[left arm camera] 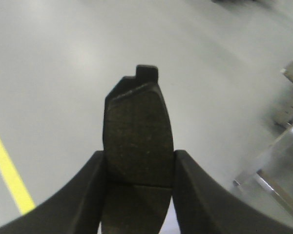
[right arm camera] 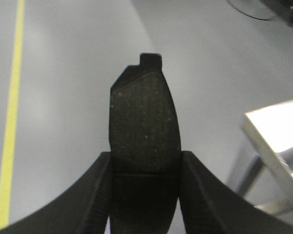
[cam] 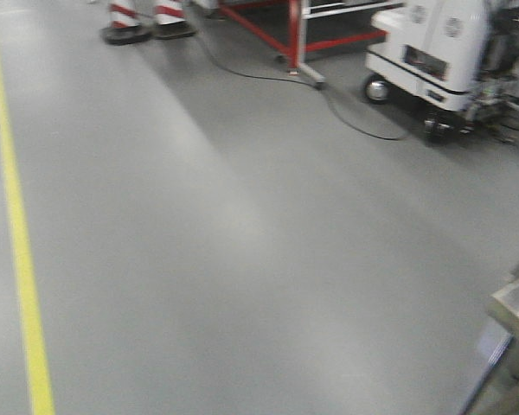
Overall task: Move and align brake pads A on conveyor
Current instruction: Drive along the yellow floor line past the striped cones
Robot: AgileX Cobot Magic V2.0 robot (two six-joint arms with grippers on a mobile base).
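Brake pad A held lengthwise by left hand, second pad by right hand; tabs point away.

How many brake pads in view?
2: first pad gripped in the left end effector; second pad gripped in the right end effector. More may be out of frame.

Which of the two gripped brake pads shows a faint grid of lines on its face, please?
The brake pad in the left gripper; the pad in the right gripper looks plain and speckled.
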